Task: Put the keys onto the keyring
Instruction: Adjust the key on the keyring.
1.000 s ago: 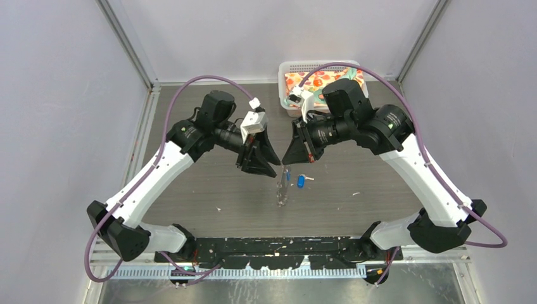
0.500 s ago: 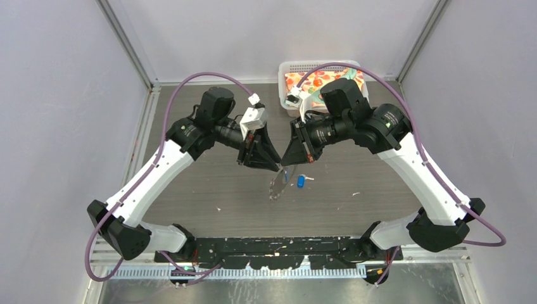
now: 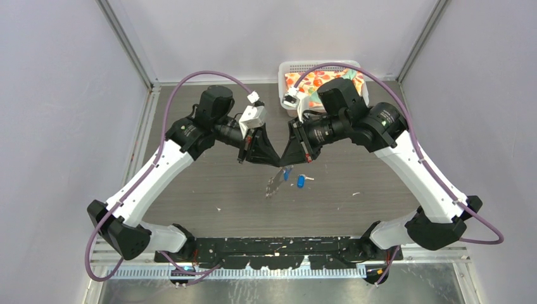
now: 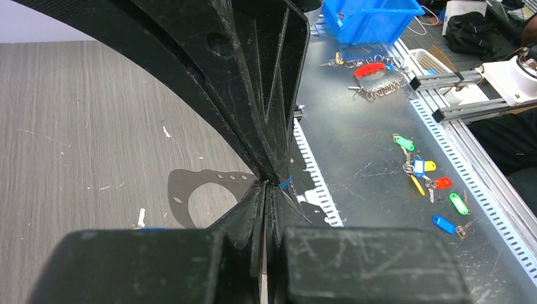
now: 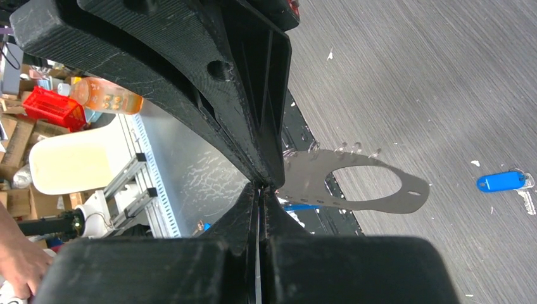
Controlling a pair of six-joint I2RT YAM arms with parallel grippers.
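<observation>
Right gripper (image 5: 259,185) is clamped on the keyring (image 5: 310,183), which hangs toward 7 o'clock. Left gripper (image 4: 268,185) has its jaws together, tip-to-tip with the right. Your loose key (image 3: 301,180) lies at 4 o'clock, nearer the right arm.

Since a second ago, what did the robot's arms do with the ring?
The left gripper stayed beside the right gripper and shut its jaws. The thin silvery metal keyring hanging from the right jaws swung left. The blue-headed key on the table stayed put.
</observation>
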